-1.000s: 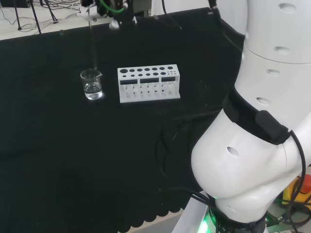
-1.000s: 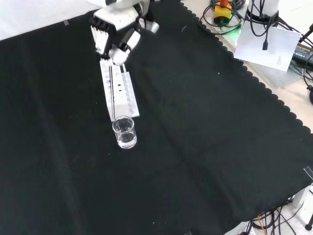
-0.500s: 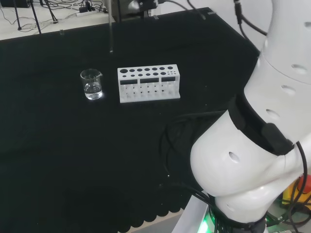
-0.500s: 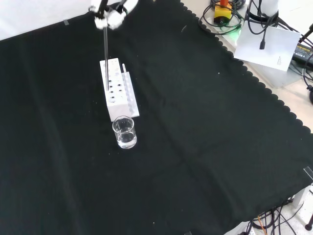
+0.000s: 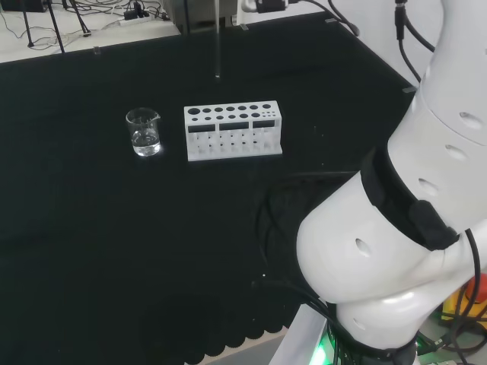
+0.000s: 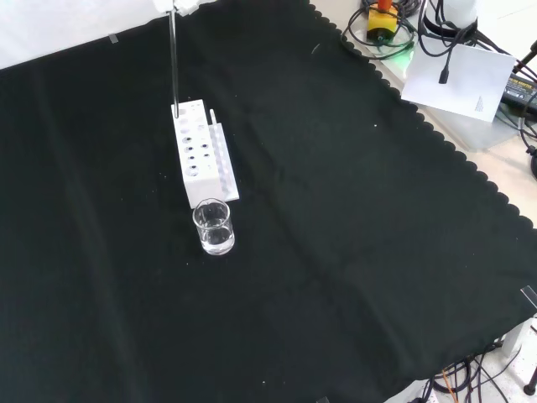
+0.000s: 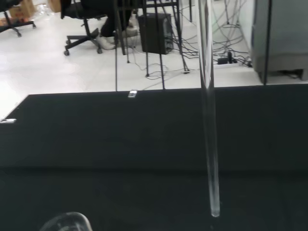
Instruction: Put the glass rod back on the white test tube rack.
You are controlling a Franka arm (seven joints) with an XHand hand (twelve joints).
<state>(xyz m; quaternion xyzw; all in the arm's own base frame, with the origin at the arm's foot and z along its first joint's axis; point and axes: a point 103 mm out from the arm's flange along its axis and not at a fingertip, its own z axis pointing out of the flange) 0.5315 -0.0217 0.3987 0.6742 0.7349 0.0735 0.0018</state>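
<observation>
Front view: hand (image 6: 186, 5) barely visible at the cloth's far edge, finger state cannot be told | glass rod (image 6: 174, 59) hangs upright above the white test tube rack (image 6: 201, 159) | risk: tip misses a hole, strikes the rack top.

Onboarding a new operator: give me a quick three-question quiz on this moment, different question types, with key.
1. True or false: the glass rod already stands in the white test tube rack.
2. In the head view, the beaker stands where relative to the rack? A) left B) right C) on top
3. Fill in: the beaker holds a little clear ____.

Key: 1 false, the rod hangs upright above the rack; 2 A; 3 liquid.
</observation>
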